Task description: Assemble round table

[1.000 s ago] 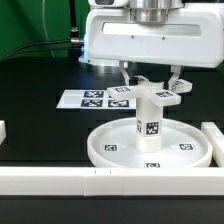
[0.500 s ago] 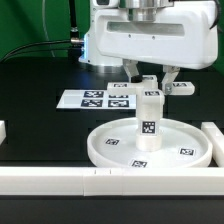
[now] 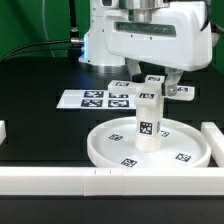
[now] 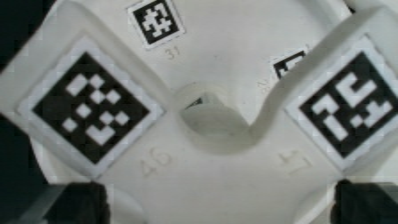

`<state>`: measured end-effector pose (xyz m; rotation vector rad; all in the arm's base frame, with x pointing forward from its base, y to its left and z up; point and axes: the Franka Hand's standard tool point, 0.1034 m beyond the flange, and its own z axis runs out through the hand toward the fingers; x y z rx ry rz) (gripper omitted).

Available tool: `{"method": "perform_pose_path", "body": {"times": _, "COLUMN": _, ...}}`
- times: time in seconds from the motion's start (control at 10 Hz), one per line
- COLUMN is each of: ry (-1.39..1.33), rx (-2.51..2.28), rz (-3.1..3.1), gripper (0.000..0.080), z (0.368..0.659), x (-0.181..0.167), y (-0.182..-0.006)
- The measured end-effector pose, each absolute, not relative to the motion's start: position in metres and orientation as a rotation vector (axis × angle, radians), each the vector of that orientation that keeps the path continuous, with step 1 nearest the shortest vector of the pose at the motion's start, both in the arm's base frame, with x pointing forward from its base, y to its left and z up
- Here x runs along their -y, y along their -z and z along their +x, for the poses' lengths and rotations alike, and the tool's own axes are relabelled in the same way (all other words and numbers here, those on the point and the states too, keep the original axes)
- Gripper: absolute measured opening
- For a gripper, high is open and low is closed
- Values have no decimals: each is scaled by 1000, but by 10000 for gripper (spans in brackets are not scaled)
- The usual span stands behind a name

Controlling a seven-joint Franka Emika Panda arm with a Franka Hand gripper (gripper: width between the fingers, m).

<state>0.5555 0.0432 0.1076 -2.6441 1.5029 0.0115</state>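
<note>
The short cylinder post is stood upright (long axis vertical) on the hub of the large rimmed disc, directly below the gripper, whose fingers are seen open around its top.

Rimmed white disc lies flat, lower centre-right of exterior view, sq tags on its floor. Short white cylinder post stands upright at disc's centre, tagged. Cross-shaped piece sits on post top, w/ tags.
</note>
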Motion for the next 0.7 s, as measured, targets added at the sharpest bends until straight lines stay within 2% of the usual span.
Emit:
{"method": "perform_pose_path", "body": {"times": 0.1, "ry": -24, "rx": -1494, "rz": -2647, "gripper": 644, "z": 554, "x": -46, "y": -117}}
{"method": "perform_pose_path", "body": {"times": 0.4, "ry": -57, "rx": -1481, "rz": -2643, "gripper": 649, "z": 554, "x": -52, "y": -148}}
{"method": "perform_pose_path", "body": {"times": 0.7, "ry": -51, "rx": -1469, "rz": -2649, "gripper": 649, "z": 555, "x": -52, "y": -146}}
